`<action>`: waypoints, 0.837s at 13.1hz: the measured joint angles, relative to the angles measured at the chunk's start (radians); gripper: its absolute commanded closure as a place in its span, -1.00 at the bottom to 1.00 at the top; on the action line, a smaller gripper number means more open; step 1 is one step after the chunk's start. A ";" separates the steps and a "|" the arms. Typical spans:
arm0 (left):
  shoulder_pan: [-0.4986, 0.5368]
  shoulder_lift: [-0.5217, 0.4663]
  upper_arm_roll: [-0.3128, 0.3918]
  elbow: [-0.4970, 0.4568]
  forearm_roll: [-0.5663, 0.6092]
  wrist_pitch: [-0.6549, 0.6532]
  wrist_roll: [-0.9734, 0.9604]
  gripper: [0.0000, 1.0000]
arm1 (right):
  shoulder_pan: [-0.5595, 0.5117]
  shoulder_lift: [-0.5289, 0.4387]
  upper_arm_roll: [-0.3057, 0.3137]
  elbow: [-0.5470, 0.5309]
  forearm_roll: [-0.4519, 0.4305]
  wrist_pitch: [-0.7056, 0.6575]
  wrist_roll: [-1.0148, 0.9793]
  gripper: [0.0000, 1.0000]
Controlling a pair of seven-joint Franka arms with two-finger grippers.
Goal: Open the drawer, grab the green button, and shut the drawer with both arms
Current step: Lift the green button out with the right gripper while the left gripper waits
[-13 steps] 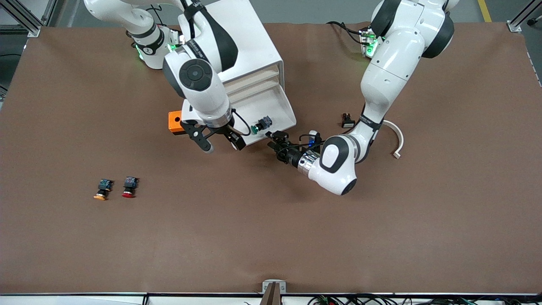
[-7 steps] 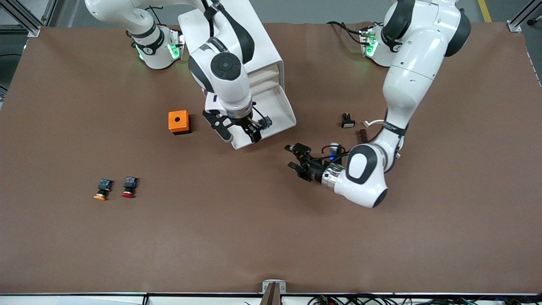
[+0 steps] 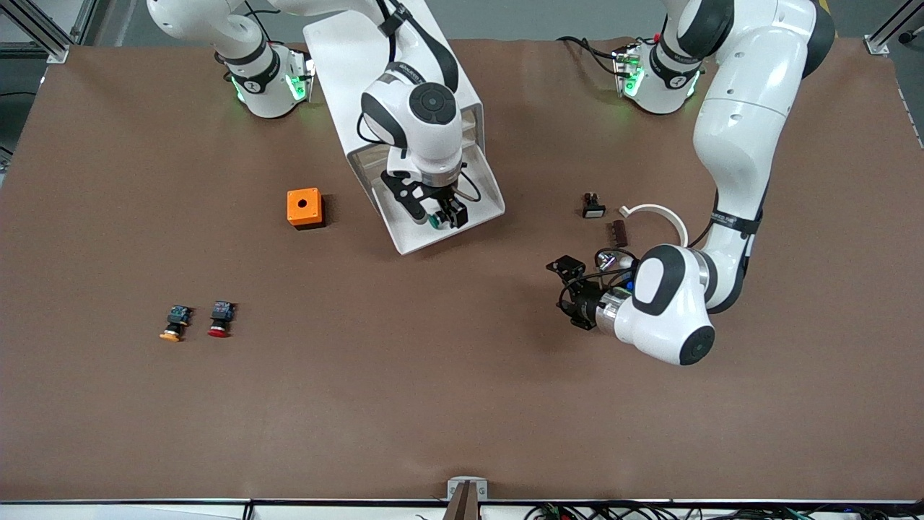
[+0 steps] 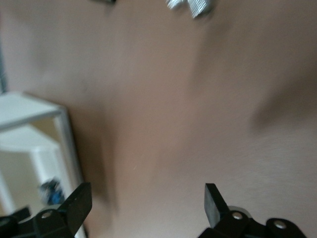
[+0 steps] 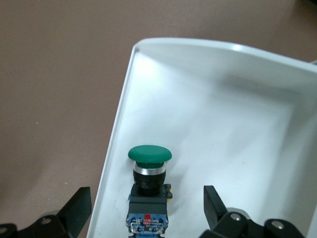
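1. The right pincer hangs spread wide over the open drawer; the green button lies directly below it. Lower straight, close on the black body.
2. The left pincer, jaws apart and empty, swings away from the drawer over the counter.

Little can be read here. A black band on the left arm's forearm carries small white lettering, too fine to make out. The right arm's black band bears similar white lettering, equally unreadable. The green-capped button has a small red-marked label strip on its body, its characters indistinct.
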 measured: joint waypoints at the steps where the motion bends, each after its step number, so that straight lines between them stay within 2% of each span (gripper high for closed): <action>1: -0.002 -0.025 -0.001 0.003 0.053 0.000 0.010 -1.00 | 0.005 0.010 0.000 0.000 -0.002 0.012 0.017 -1.00; 4: 0.000 -0.124 0.000 0.009 0.200 -0.052 0.150 -1.00 | 0.017 0.041 0.000 0.000 -0.025 0.034 0.063 -1.00; 5: 0.001 -0.157 0.001 0.008 0.235 -0.081 0.208 -1.00 | 0.018 0.044 0.000 0.001 -0.028 0.035 0.069 -0.88; 6: 0.001 -0.185 0.002 0.008 0.255 -0.095 0.272 -1.00 | 0.018 0.045 -0.001 0.001 -0.029 0.035 0.070 -0.52; 7: 0.002 -0.208 0.003 0.007 0.269 -0.104 0.347 -1.00 | 0.018 0.045 -0.002 0.002 -0.030 0.035 0.071 0.19; 8: 0.002 -0.228 0.004 0.005 0.276 -0.118 0.430 -1.00 | 0.018 0.045 -0.002 0.002 -0.030 0.035 0.071 0.79; 9: 0.002 -0.244 0.006 0.003 0.288 -0.140 0.518 -1.00 | 0.018 0.045 -0.002 0.003 -0.030 0.035 0.071 1.00; 11: 0.003 -0.275 0.006 -0.002 0.320 -0.160 0.677 -1.00 | 0.019 0.045 -0.002 0.003 -0.030 0.035 0.071 1.00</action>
